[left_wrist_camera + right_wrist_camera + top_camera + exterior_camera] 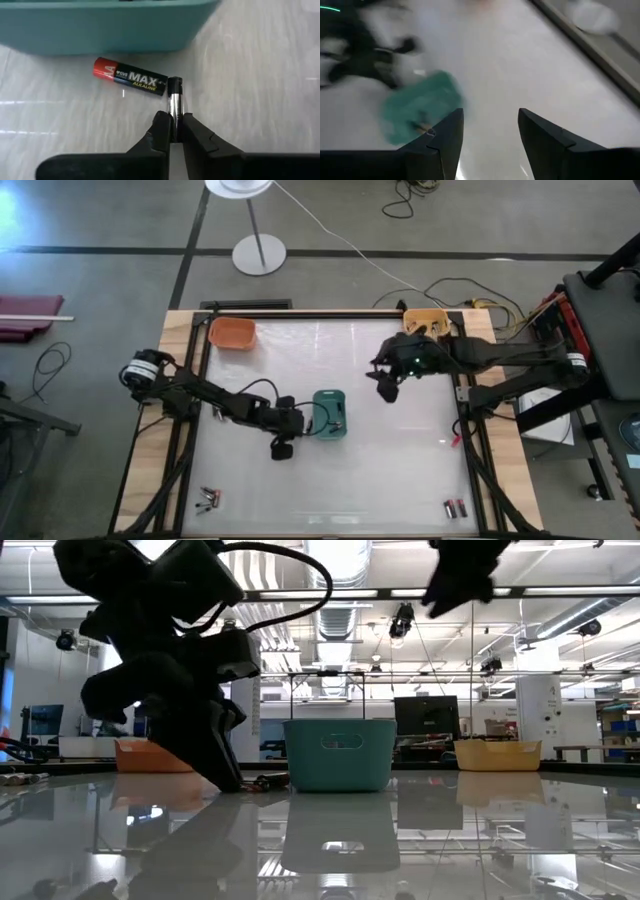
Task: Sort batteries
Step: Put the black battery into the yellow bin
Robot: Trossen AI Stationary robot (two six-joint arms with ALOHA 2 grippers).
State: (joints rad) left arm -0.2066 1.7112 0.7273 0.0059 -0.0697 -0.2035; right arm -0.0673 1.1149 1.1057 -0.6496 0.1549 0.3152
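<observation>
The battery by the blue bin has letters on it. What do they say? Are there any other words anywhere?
"MAX": large white letters on the red-and-black battery lying beside the teal bin.
"ALKALINE": small print under it.
"AA": on its red end, partly seen.
Small print before "MAX": too small to read.
Silvery battery in the left gripper: no readable text.
Other views: nothing readable.

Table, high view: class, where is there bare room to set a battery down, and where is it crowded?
Free: the wide stretch between the teal bin and the front-right batteries. Crowded: beside the teal bin, where the left hand pinches a battery next to another.
</observation>
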